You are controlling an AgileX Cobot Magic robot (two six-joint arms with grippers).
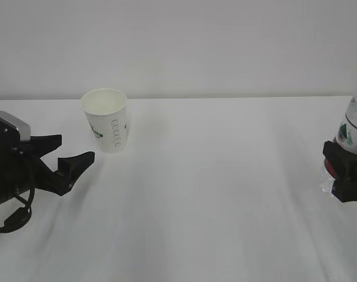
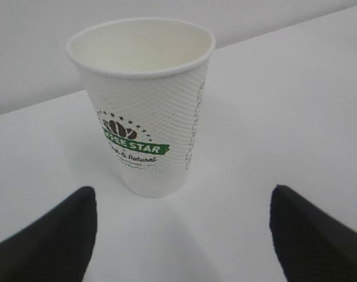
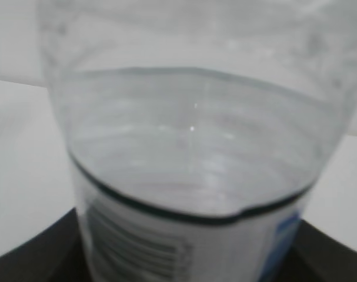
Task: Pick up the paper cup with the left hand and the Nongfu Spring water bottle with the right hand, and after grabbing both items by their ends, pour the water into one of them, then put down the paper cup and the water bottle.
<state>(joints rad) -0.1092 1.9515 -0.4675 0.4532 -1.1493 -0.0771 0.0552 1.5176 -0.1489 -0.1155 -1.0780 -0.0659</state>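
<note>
While right tool (image 1: 347, 173) clamps Nongfu Spring water bottle (image 1: 356, 132), left tool (image 1: 63, 158) gapes released; upright paper cup (image 1: 106, 120) stands just ahead, apart, nearer left arm.

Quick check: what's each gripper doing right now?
Left gripper: open, empty, short of the cup.
Right gripper: closed on the bottle.

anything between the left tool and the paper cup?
Nothing. In the left wrist view only bare white table shows between the open left tool and the upright paper cup. The exterior view agrees: tool beside the cup, apart.
</note>
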